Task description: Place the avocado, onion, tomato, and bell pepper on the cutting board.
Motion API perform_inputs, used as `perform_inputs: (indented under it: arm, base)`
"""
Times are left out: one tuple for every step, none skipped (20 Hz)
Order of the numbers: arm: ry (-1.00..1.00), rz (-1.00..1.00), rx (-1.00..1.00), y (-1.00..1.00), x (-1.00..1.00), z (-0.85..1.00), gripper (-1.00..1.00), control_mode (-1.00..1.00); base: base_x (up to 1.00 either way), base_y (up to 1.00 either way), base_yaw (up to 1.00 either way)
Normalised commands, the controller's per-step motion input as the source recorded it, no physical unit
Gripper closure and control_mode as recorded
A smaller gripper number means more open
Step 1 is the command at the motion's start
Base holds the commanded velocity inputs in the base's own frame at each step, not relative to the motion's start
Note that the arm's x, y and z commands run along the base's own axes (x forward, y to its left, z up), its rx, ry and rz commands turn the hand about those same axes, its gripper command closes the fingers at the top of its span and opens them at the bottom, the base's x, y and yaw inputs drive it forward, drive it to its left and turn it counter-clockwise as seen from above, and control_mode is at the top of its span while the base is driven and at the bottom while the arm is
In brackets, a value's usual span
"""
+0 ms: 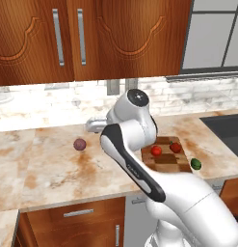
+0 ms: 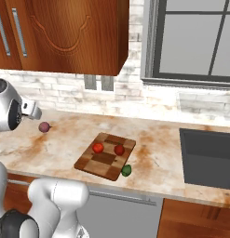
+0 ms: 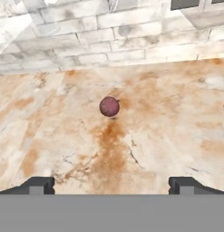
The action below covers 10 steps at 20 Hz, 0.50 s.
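On your left the onion [image 1: 80,144] sits alone on the marbled tabletop [image 1: 53,169], well apart from the board; your hand [image 3: 111,185] faces it from short of it, fingers spread wide, holding nothing; further right the cutting board [image 2: 106,160] carries the tomato [image 2: 98,148] and, beside it, the bell pepper [image 2: 119,149]; the avocado [image 2: 126,170] lies at the board's near right corner, on the tabletop.

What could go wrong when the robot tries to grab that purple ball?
The onion is round and sits alone on the bare counter, so a nudge from the open tool might roll it away. The avocado sits right at the cutting board's front corner near the counter edge, so a bump there might send it off.
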Motion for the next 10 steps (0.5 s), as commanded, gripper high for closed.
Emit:
perform_inputs:
  arm:
    - [0.0,0.05,-0.03,0.34,0.05,-0.34,-1.0,-1.0]
    - [0.0,0.05,-0.03,0.31,0.1,-0.37,-1.0,-1.0]
    - [0.0,0.08,-0.04,0.23,0.1,-0.39,-1.0,-1.0]
    - [0.0,0.09,-0.06,0.17,0.12,-0.34,-1.0,-1.0]
    - [0.0,0.1,-0.03,0.09,0.2,-0.28,-1.0,-1.0]
    - [0.0,0.11,-0.02,0.09,0.22,-0.19,-1.0,-1.0]
    - [0.0,0.1,0.0,0.01,0.23,-0.06,-1.0,-1.0]
    - [0.0,0.08,0.0,0.0,0.25,0.0,-1.0,-1.0]
    - [0.0,0.06,0.0,0.0,0.25,0.0,-1.0,-1.0]
    - [0.0,0.05,0.0,0.0,0.32,0.0,-1.0,-1.0]
  base:
    - [0.0,0.0,0.0]
    - [0.0,0.0,0.0]
    - [0.0,0.0,0.0]
    - [0.0,0.0,0.0]
    - [0.0,0.0,0.0]
    - [0.0,0.0,0.0]
    - [0.0,0.0,0.0]
    - [0.0,0.0,0.0]
    - [0.0,0.0,0.0]
    - [0.0,0.0,0.0]
